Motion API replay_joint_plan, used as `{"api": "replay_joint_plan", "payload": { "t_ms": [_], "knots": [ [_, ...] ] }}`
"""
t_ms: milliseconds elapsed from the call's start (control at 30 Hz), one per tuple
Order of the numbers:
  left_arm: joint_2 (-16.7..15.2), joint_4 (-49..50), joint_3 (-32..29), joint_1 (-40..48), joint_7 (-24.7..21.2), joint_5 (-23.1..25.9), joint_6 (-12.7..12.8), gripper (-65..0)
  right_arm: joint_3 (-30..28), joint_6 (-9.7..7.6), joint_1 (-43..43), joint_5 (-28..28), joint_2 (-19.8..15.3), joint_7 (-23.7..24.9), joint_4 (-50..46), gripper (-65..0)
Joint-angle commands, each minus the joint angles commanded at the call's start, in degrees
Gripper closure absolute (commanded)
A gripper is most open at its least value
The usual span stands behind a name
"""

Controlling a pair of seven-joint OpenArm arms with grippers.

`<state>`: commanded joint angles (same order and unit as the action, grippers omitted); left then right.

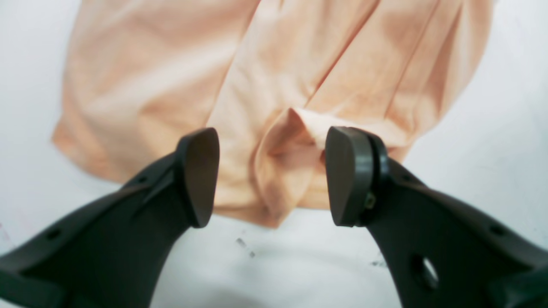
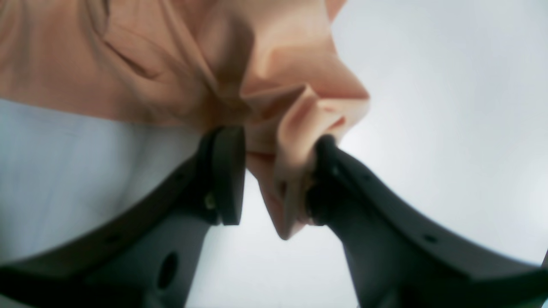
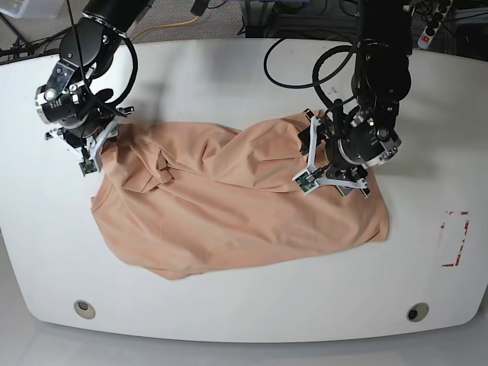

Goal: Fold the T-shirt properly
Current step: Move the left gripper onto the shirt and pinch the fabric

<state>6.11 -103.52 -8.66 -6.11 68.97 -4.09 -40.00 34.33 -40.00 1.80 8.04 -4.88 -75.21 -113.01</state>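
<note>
In the left wrist view, the left gripper (image 1: pixel 272 175) is close to the camera. Its two dark jaws are wide apart. A puffed-up fold of the T-shirt (image 1: pixel 274 85) sits between them, but the jaws do not squeeze it. The peach-pink cloth spreads out past the jaws, with long creases running away from the camera. Under the jaws is the white table (image 1: pixel 299 265), with a few small dark specks on it.

In the right wrist view, the right gripper (image 2: pixel 274 179) also has its jaws apart. A bunched bit of the shirt hangs down between them. It touches one jaw and is draped over its tip. There is a gap beside the other jaw. The cloth is not pinched.

From the base view, the T-shirt (image 3: pixel 229 213) lies crumpled across the middle of the table (image 3: pixel 229 69). The near edge lies flatter and the far part is wrinkled. The right gripper (image 3: pixel 88 149) is at the shirt's edge on the left side of the picture. The left gripper (image 3: pixel 332 164) is over the shirt's other end. A red mark (image 3: pixel 455 239) sits near the table's right edge. Two round holes (image 3: pixel 85 309) show near the front edge.
</note>
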Motion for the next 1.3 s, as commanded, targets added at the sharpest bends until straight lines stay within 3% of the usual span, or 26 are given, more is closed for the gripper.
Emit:
{"api": "replay_joint_plan", "payload": {
  "t_ms": [267, 433, 600, 733, 1300],
  "knots": [
    [0.26, 3.96, -2.81, -0.62, 0.0, -0.44, 0.0, -36.9, 0.18, 0.0, 0.0, 0.0, 0.09, 0.0, 0.0, -23.1],
    [0.53, 3.87, -5.19, -0.79, 0.09, -8.26, 0.0, -36.9, 0.18, 0.0, -0.09, 0.0, 0.18, 0.0, 0.0, -23.1],
    [3.25, 3.96, -7.65, -2.81, 2.9, -14.59, 0.0, -36.8, 0.18, 0.0, -0.09, 0.0, 0.18, 0.0, 0.0, -23.1],
    [4.48, 4.31, -9.76, -3.6, 3.43, -14.77, 0.0, -36.8, 0.18, 0.0, -0.09, 0.0, 0.18, 0.0, 0.0, -23.1],
    [4.22, 14.68, -12.84, -7.38, 2.02, -14.77, 0.0, -36.5, 0.18, 0.0, -0.18, 0.0, 2.64, 0.0, 0.0, -23.1]
  ]
}}
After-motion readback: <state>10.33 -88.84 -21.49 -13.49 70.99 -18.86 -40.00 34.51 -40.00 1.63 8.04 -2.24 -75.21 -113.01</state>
